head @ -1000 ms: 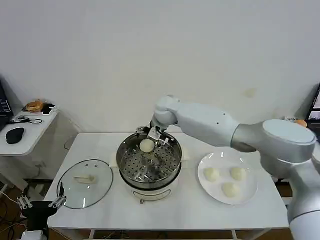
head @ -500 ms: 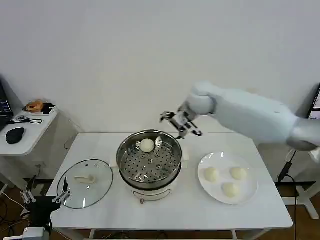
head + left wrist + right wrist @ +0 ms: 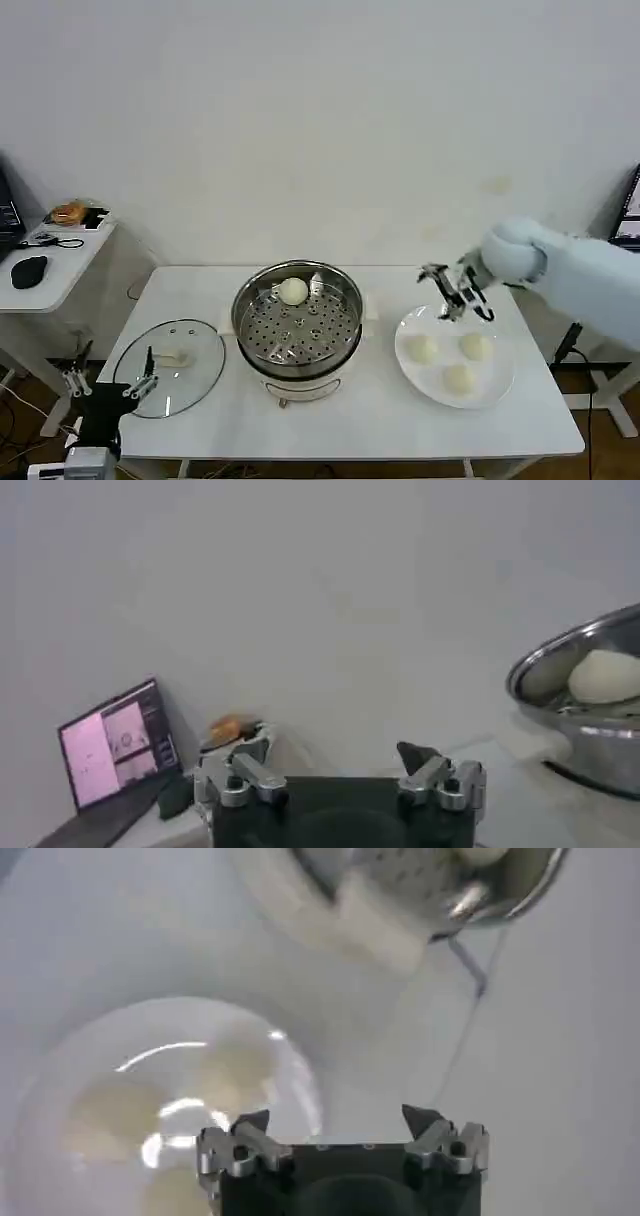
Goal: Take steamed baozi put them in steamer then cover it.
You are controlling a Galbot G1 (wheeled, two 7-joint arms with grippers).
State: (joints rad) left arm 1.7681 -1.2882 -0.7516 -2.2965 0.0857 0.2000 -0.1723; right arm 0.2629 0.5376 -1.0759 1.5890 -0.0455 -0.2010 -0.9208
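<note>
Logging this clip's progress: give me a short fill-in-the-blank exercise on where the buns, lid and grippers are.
The steamer holds ____ baozi.
The plate holds ____ buns.
The glass lid lies on the table to the steamer's ____.
The open right gripper hovers above the ____; the left gripper waits raised, beside the lid.
Answers: one; three; left; plate

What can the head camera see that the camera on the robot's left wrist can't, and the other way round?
Only the head view: the plate with three baozi, the glass lid, and the open right claw above the plate. Only the left wrist view: a whole lit screen. Both: the steamer with one baozi inside, and the open left claw, raised beside the table.
</note>
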